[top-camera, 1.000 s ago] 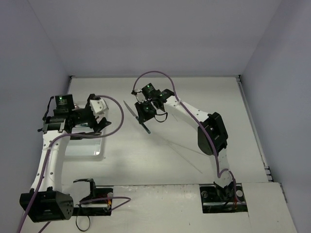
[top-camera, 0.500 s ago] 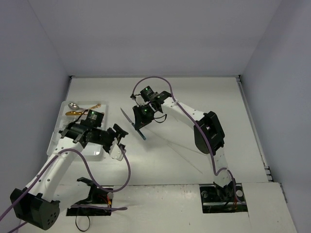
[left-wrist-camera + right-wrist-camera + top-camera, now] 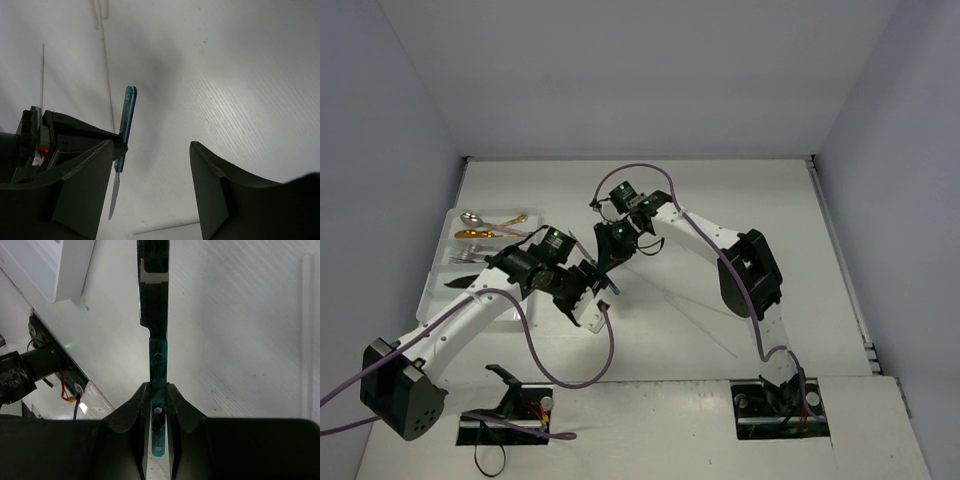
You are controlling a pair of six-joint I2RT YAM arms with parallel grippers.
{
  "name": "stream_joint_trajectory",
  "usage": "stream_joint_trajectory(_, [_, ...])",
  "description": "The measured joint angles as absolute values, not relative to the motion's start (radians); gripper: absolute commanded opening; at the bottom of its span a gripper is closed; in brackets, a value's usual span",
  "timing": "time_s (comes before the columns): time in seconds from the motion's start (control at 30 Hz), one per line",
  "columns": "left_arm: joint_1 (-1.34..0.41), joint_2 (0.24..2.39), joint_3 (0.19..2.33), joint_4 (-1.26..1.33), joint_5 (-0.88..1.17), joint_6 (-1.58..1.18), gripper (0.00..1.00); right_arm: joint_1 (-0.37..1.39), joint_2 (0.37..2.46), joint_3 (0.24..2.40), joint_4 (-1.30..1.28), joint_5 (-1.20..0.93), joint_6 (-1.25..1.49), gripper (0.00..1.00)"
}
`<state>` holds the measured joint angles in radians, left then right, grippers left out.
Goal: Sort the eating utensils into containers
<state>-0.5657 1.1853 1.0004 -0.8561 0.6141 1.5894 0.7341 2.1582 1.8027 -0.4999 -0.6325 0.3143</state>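
**Item:** green-handled knife (image 3: 158, 357), one piece.

**Location:** held above the bench (image 3: 720, 200) near its middle, well apart from the white compartment tray (image 3: 432, 290) on the left side.

**Holder:** right end effector (image 3: 158, 386), clenched on the handle. The blade points crosswise to its fingers.

**Neighbour:** left end effector (image 3: 150, 150), released, fingers spread with nothing between them.

**Key relation:** the knife lies just ahead of the left end effector and nearer its left finger (image 3: 90, 170). It shows edge-on in that wrist view, long axis near-vertical in the frame, handle above and blade below.

**Judgement:** the right arm has the knife, but the tray lies on the left arm's side, so a hand-over looks likely.

**Also present:** pale stick (image 3: 305, 315), lying on the bench.
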Motion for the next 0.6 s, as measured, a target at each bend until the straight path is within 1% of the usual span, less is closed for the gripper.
stream_joint_trajectory(0.3, [-0.597, 1.203, 0.964, -0.668, 0.524, 1.487, 0.58, 0.734, 2.158, 1.803, -0.5, -0.678, 0.33, 0.0])
stream_joint_trajectory(0.6, [-0.601, 1.211, 0.907, -0.593, 0.527, 1.483, 0.58, 0.735, 2.158, 1.809, -0.501, -0.727, 0.347, 0.0])
